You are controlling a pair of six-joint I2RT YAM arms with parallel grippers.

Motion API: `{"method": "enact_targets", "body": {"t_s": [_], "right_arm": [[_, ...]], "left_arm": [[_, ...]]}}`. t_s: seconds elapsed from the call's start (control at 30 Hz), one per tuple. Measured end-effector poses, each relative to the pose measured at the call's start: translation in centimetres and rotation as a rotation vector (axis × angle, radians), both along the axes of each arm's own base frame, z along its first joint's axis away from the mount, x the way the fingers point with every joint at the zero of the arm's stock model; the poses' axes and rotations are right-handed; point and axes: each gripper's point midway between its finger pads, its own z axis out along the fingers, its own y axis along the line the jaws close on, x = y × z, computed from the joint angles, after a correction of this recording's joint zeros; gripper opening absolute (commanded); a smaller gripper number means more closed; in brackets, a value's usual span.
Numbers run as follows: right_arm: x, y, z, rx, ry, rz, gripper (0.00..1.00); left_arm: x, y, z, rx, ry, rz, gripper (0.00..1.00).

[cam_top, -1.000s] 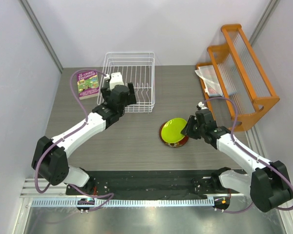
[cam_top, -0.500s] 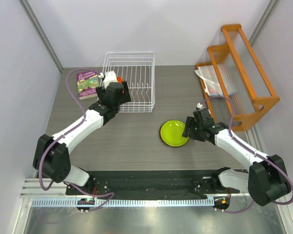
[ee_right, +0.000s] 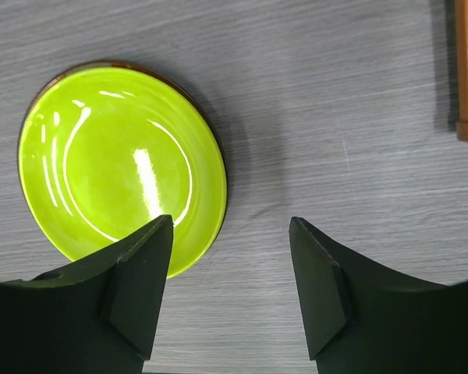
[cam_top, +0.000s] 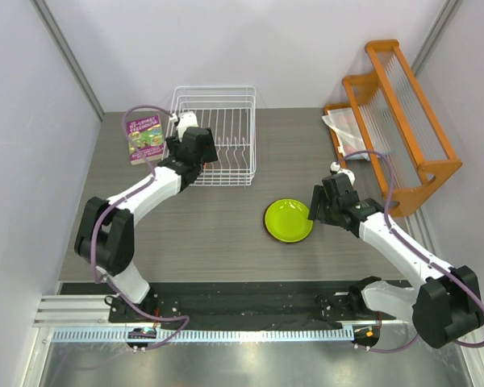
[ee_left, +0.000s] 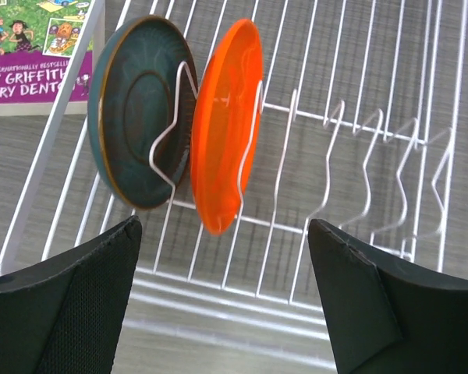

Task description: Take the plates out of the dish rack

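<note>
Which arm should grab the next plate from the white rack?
Left. The left gripper, open, faces the orange plate standing in the dish rack; the right gripper hangs open by the lime green plate.

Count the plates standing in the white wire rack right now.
2: a teal plate at the left end of the rack, an orange plate in the next slot. Other slots look empty.

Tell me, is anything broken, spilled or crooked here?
Nothing stands out. The dark teal round plate and orange round plate stand on edge in the white wire dish rack, and the lime green round plate lies flat on the grey table.
</note>
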Motion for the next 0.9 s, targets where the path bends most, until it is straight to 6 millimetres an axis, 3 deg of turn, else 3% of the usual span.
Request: {"method": "enact_targets", "body": {"t_s": [0.17,0.37,0.43,0.47,0.57,0.63,0.9], "right_arm": [[0.7,0.1,1.0,-0.002,-0.030,0.006,0.65],[1.4,0.3,1.1,-0.009,-0.031,0.014,0.65],[1.5,0.3,0.8,-0.014,-0.023,0.016,0.64],[1.5,0.4,0.6,-0.016,-0.017,0.016,0.65],[1.6,0.4,0.2,-0.021,-0.003,0.017,0.65],[1.6,0.4,-0.1,-0.024,0.004,0.017,0.64],[1.8,0.5,-0.1,-0.021,-0.003,0.017,0.67]], "left_arm": [[3.1,0.3,-1.7,0.013,0.001,0.027,0.74],[5.9,1.4,-3.6,0.025,0.007,0.065,0.43],[6.4,1.7,-3.8,0.024,0.005,0.076,0.36],[6.6,1.8,-3.8,0.026,0.003,0.079,0.26],[7.0,2.1,-3.8,0.024,-0.005,0.086,0.09],[7.0,2.3,-3.8,0.040,-0.002,0.083,0.02],[7.0,2.4,-3.7,0.088,0.005,0.046,0.00]]}}
